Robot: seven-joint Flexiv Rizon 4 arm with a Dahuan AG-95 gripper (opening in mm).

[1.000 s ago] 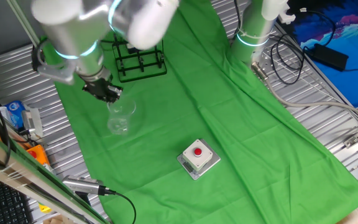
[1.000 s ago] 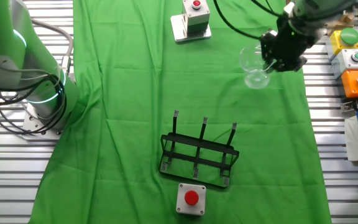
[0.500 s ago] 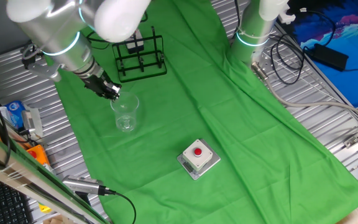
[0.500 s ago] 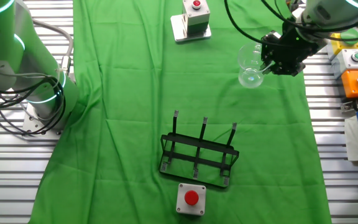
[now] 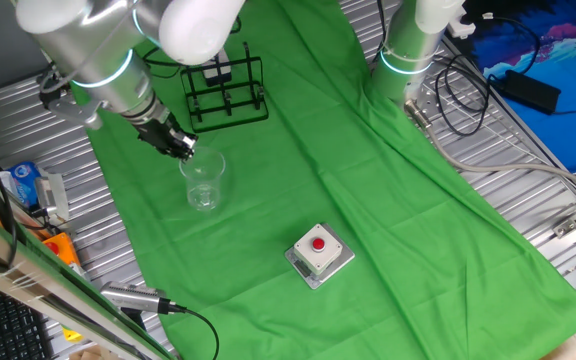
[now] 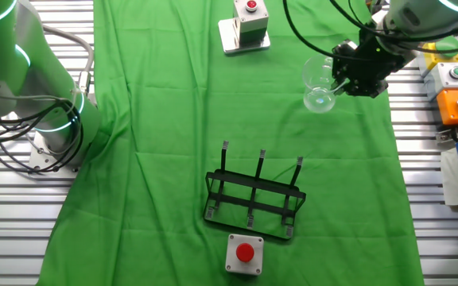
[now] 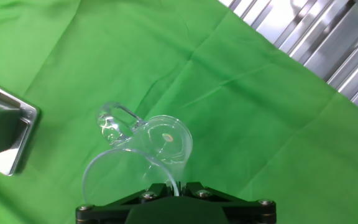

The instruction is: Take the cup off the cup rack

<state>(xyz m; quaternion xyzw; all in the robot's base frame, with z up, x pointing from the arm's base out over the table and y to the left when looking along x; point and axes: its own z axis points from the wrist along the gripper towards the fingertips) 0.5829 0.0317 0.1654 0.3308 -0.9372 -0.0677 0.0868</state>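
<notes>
Over on the left of one fixed view, the gripper [image 5: 179, 147] has the clear cup [image 5: 202, 182] pinched at the rim, and the cup hangs some way above the green cloth [image 5: 368, 200], mouth up and base down, which looks like the reason for a rim grip: the body stays free to settle flat. How far the base is above the cloth cannot be told from here. Moving right, the black cup rack [image 5: 224, 88] stands well apart from the cup with its posts bare, so in my judgement the lift-off itself is done and this is the set-down. Further right, the grey box with the red button [image 5: 319, 254] sits clear of the action. The other fixed view agrees: rack [image 6: 254, 202] bare in the middle of the cloth, a second button box [image 6: 244, 255] just beside its base, and off to the right the cup [image 6: 320, 83] held by the gripper [image 6: 345, 78] near the cloth's edge. In the hand view, the little side handle [image 7: 115, 121] points away to the left, and the fingertips [image 7: 157, 188] close together on the near wall of the cup [image 7: 148, 152], one inside and one outside. Letting go too high could tip it.
</notes>
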